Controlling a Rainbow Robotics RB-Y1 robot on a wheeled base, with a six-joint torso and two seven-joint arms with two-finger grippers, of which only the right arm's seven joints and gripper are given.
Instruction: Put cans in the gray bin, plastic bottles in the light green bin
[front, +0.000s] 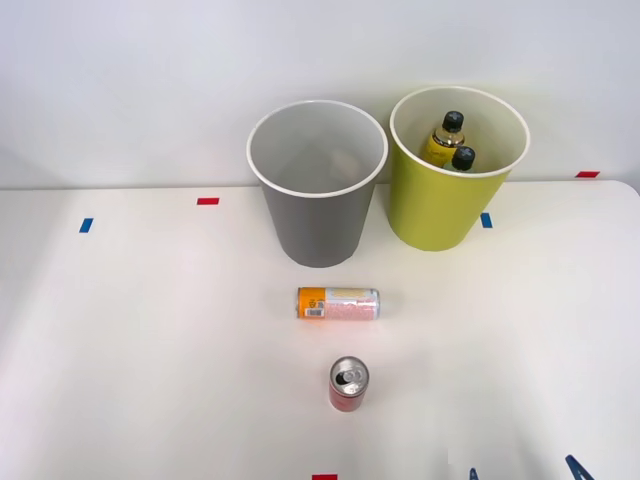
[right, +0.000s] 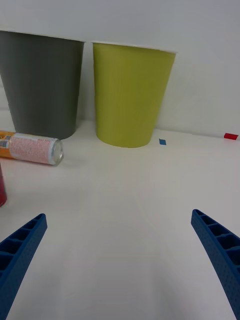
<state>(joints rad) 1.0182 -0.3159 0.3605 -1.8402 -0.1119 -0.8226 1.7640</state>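
Note:
The gray bin (front: 318, 225) and the light green bin (front: 435, 210) stand side by side at the back of the white table. Two plastic bottles (front: 447, 138) with black caps lean inside the light green bin. A white-pink can (front: 338, 303) with an orange end lies on its side in front of the gray bin. Nearer me a red can (front: 348, 384) stands upright. My right gripper (front: 524, 472) is open and empty at the table's near edge, right of the red can. Its wrist view shows the gripper (right: 119, 215), both bins (right: 42, 85) (right: 131, 95), the lying can (right: 32, 148) and the red can (right: 2, 187).
Small tape marks lie on the table: red (front: 207, 201) and blue (front: 86, 225) at the left, blue (front: 486, 220) and red (front: 587, 174) at the right, red (front: 324, 477) at the near edge. A white wall rises right behind the bins.

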